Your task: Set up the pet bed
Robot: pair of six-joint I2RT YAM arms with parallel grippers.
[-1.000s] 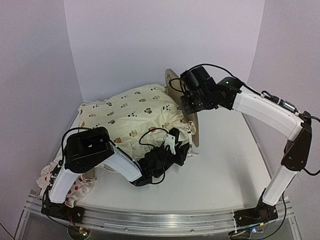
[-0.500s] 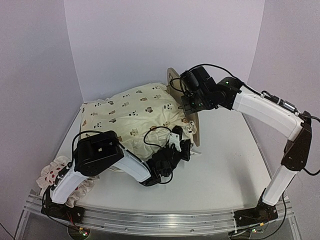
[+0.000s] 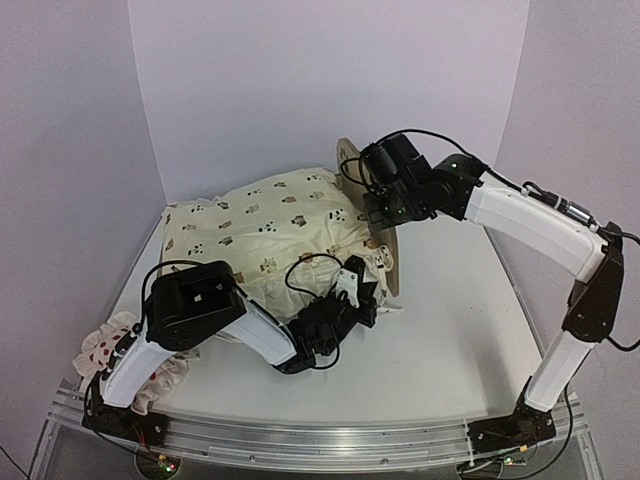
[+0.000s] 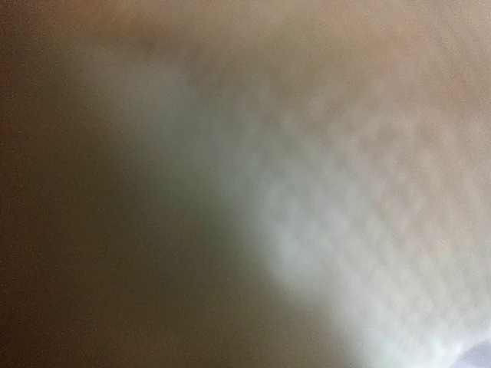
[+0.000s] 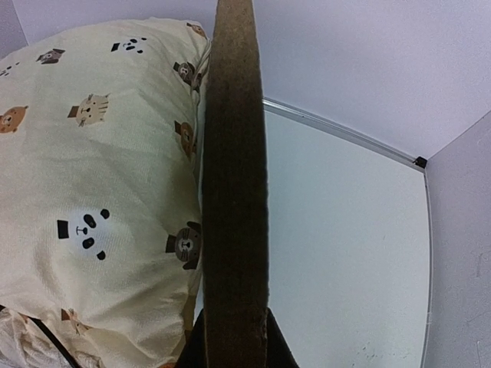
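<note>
Change over the last second: my left jaws go from part-open to fully together, and my left elbow has shifted only slightly inward. The left gripper [image 3: 358,293] sits at the cushion's near right corner. Its camera gives only blurred cream cloth, so I cannot tell whether fabric is caught. The right gripper [image 3: 378,212] is unchanged, clamped on the pet bed [image 3: 388,262] at its headboard edge. The headboard stands upright against the cushion's right end; the cushion hides the rest.

One pet bed [image 5: 234,192], one cushion [image 3: 270,225], one spotted pillow [image 3: 100,345].
</note>
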